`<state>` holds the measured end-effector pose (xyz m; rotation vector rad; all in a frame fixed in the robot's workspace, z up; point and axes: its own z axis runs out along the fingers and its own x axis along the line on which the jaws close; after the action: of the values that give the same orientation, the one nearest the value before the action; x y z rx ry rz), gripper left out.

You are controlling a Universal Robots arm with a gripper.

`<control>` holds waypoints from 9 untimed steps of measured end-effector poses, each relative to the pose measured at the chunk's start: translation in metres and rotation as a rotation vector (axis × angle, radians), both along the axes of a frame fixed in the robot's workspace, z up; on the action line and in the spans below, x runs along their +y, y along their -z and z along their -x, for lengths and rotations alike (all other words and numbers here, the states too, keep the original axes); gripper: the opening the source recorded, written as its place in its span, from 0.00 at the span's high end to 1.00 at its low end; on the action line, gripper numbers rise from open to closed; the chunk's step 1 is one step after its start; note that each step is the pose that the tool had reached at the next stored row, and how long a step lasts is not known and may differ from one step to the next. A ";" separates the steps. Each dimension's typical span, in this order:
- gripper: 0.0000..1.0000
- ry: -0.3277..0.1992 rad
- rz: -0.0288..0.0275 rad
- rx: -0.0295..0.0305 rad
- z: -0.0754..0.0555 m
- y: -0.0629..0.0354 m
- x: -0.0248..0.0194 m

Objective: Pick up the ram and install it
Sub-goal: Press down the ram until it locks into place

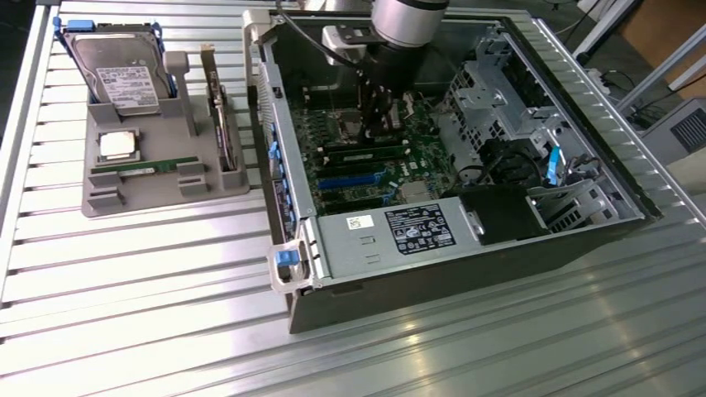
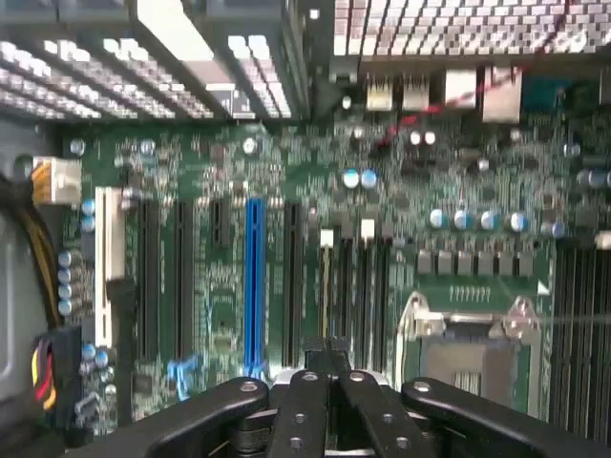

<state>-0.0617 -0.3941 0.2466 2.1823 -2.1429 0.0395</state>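
One ram (image 1: 144,168), a thin green stick, lies in the front groove of the grey holder tray (image 1: 105,203) at the exterior view's left. A second long green strip that looks like a ram (image 1: 369,153) sits across the motherboard (image 1: 381,178) inside the open computer case (image 1: 441,248). My gripper (image 1: 381,116) hangs inside the case just above the board, beside the processor socket (image 1: 347,124). In the wrist view my gripper (image 2: 329,355) is shut, its black fingers meeting with nothing visible between them, above the long slots (image 2: 348,286) next to the socket (image 2: 468,353).
The tray also holds a hard drive (image 1: 116,70), a square silver processor (image 1: 118,145) and an upright card (image 1: 226,124). Inside the case are a power supply (image 1: 414,231), drive cages (image 1: 497,91) and cables (image 1: 497,161). A blue slot (image 2: 253,277) and a white slot (image 2: 110,258) are on the board.
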 end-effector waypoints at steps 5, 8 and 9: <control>0.90 0.000 0.0000 0.0004 -0.050 0.0000 0.0003; 0.90 0.000 0.0004 0.0004 -0.066 -0.0092 0.0010; 0.90 0.000 0.0005 0.0005 -0.068 -0.0124 0.0010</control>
<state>0.0066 -0.3931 0.2590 2.1818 -2.1425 0.0395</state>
